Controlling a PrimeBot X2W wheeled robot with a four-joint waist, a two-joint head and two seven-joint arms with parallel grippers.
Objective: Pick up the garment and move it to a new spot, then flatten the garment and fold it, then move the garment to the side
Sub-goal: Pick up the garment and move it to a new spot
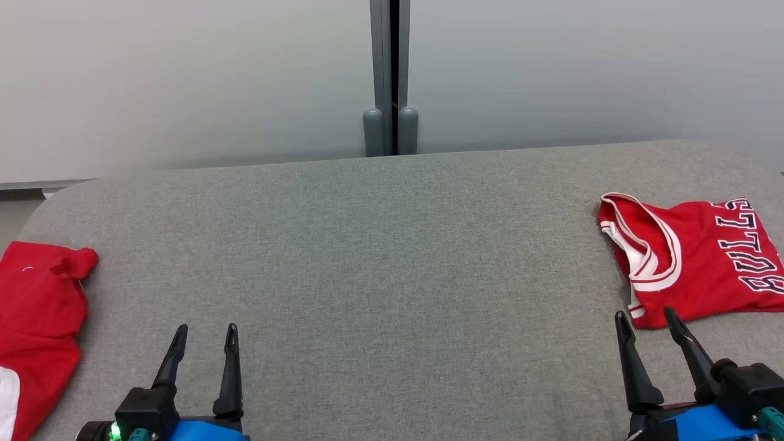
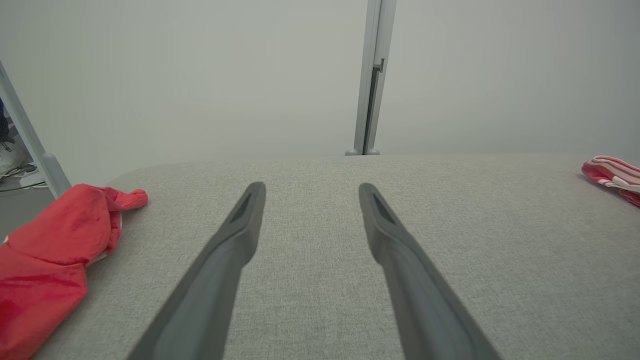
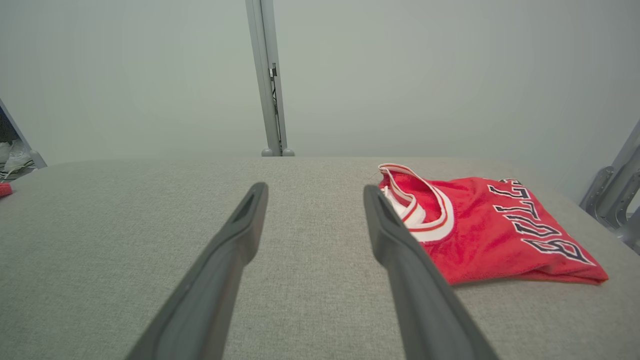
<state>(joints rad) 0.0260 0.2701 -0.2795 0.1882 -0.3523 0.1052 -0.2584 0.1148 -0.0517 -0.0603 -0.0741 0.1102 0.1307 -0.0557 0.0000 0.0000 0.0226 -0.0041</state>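
Note:
A crumpled red garment (image 1: pixel 37 306) lies at the table's left edge, partly hanging over it; the left wrist view has it at the left (image 2: pixel 50 250). My left gripper (image 1: pixel 207 327) stands open and empty to its right, clear of the cloth, fingers spread over bare fabric (image 2: pixel 311 186). A folded red jersey (image 1: pixel 704 263) with white trim and "BULLS" lettering rests at the right. My right gripper (image 1: pixel 644 312) is open just in front of the jersey's near left corner, holding nothing; in the right wrist view (image 3: pixel 315 186) the jersey (image 3: pixel 490 235) lies just past its right finger.
The grey fabric-covered table (image 1: pixel 392 275) has rounded far corners. Behind it are pale wall panels with a grey vertical post (image 1: pixel 384 79) at the middle. A metal frame (image 3: pixel 612 195) stands beyond the table's right edge.

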